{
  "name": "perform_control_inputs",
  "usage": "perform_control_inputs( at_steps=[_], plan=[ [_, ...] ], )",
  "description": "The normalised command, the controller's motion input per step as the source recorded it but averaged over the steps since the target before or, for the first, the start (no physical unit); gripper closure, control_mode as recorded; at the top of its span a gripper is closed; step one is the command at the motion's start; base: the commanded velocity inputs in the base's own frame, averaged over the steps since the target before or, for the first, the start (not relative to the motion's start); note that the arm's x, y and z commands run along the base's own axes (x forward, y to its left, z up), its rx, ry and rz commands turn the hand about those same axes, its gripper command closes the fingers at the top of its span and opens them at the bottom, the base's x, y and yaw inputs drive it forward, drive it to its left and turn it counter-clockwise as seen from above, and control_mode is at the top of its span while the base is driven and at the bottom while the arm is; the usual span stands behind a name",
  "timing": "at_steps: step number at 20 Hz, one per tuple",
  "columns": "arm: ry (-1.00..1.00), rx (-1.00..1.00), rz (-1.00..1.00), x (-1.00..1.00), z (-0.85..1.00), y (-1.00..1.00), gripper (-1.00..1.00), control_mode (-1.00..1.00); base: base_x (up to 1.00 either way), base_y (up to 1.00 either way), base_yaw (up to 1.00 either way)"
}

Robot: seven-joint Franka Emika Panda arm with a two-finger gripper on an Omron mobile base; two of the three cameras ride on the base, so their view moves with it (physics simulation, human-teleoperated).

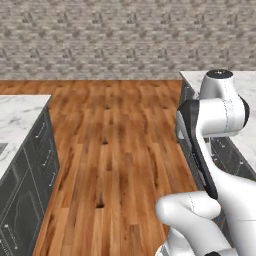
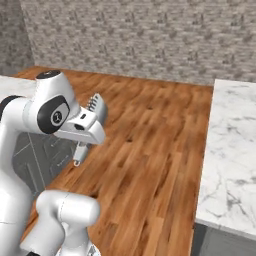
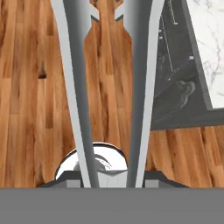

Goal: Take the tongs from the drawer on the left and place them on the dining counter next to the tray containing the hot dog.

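One pair of tongs (image 3: 131,87) is in play: slim silvery-grey metal, its two long narrow arms running up the hand view from between the jaws at the bottom and spreading slightly toward notched tips at the top. The jaws are part closed on the joined end of the tongs, one finger tip (image 3: 70,179) on each outer side, so the tongs are carried in the air over the floor. In the right base view the gripper (image 2: 80,150) hangs below the white wrist, with the toothed end of the tongs (image 2: 95,105) sticking up past the hand.

One robot arm (image 1: 215,130) rises at the lower right of the left base view. Two white marble worktops with grey veins show there: one at the left edge (image 1: 17,117) above dark grey cabinet fronts (image 1: 30,185) with thin silver bar handles, one at the right (image 1: 245,100) behind the arm. The right base view shows one wide marble worktop (image 2: 230,150) on its right side.

The floor (image 1: 115,150) is reddish-brown wood planks with dark knots. One grey brick wall (image 1: 125,35) closes the far end of the room. In the hand view dark grey cabinet fronts lie beside a marble edge at the upper right, well apart from the tongs
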Motion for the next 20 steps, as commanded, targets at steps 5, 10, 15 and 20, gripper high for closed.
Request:
perform_control_inputs(
  at_steps=[5, 10, 15, 20],
  plan=[
    [0.0, 0.0, 0.0, 0.0, 0.0, 0.0, 1.0, 1.0, 0.61, -0.12, 0.07],
    [0.0, 0.0, 0.0, 0.0, 0.0, 0.0, 1.0, 1.0, 0.89, 0.0, 0.01],
    [0.0, 0.0, 0.0, 0.0, 0.0, 0.0, 1.0, 1.0, 1.0, 0.05, 0.06],
    [0.0, 0.0, 0.0, 0.0, 0.0, 0.0, 1.0, 1.0, 1.0, 0.06, 0.17]
  ],
)
